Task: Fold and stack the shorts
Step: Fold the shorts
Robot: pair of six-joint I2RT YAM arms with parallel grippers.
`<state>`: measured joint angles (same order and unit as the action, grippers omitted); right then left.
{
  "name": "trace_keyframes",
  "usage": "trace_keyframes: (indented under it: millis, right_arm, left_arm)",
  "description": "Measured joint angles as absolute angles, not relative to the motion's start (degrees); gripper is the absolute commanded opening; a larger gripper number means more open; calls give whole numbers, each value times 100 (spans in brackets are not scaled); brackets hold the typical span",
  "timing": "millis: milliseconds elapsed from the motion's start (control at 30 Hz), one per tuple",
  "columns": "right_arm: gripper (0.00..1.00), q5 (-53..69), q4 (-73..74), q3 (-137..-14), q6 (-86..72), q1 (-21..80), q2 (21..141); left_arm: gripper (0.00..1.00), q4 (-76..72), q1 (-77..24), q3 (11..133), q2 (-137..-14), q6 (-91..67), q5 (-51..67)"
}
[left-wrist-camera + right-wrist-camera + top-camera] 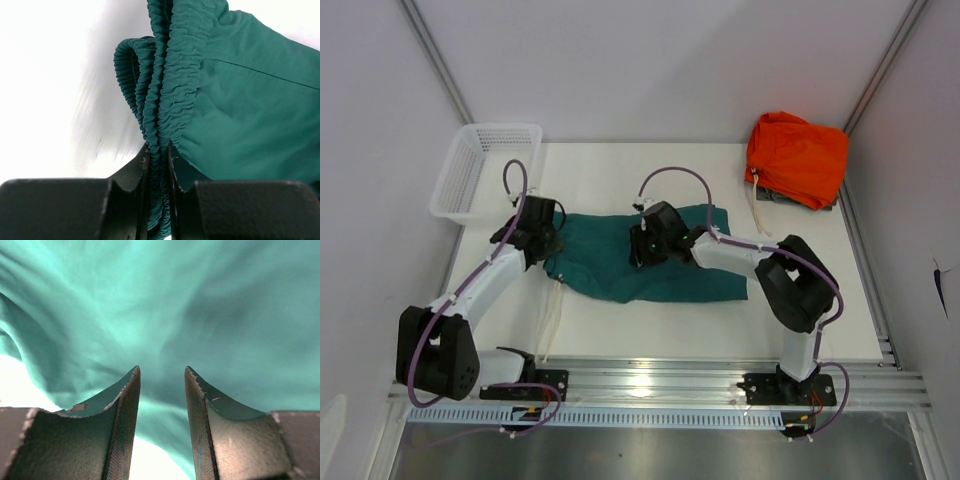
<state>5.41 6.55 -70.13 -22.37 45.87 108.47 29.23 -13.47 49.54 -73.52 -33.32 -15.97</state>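
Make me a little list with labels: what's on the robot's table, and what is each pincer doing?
shorts: teal-green, lying rumpled on the white table between the two arms
left pincer: shut on the shorts' elastic waistband
right pincer: open, jaws apart just over the teal fabric, gripping nothing
orange garment: bundled at the far right corner, apart from the shorts
basket: white mesh, at the far left edge of the table
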Motion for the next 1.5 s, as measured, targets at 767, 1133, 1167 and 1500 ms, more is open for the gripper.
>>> trace_keyframes:
  millis: [767,1133,1167,1500]
  right_arm:
    - [0,207,443,-7013,-2550,4517,11111]
    - [0,126,246,-8309,-2655,4475,11996]
    - [0,115,198,-8315,-2668,4475,12086]
    - [0,-36,-373,-8803,-2969,4571,12875]
  left_arm:
    - [17,4497,-2047,6941,-7878,-3009,-2449]
    - [17,4847,-2239,7122,-7977,-2947,-2668]
    - [17,4888,-2265,7150,-7977,-2945,-2692]
    - [19,5188,-2626,7653,-7979,-2805,-2969]
